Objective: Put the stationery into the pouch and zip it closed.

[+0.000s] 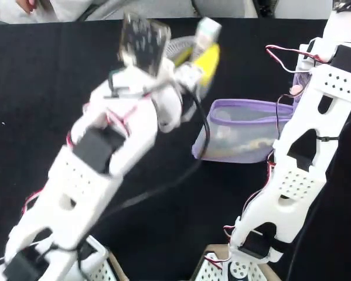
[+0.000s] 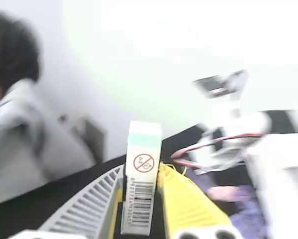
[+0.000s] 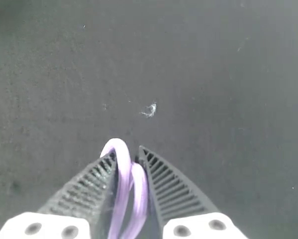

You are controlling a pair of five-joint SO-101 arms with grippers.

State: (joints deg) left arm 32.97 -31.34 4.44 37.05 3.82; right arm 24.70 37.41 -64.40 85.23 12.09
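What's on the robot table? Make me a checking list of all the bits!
Surface: black table, a few pale specks.
Job's things: purple pouch open, on the table; white box held up off the table.
Clutter: nothing seen.
Grippers: left gripper shut on the box; right gripper shut on the pouch's loop.
Cables: black cable hanging from the left arm; red wires on the right arm.
Surroundings: pale wall behind.
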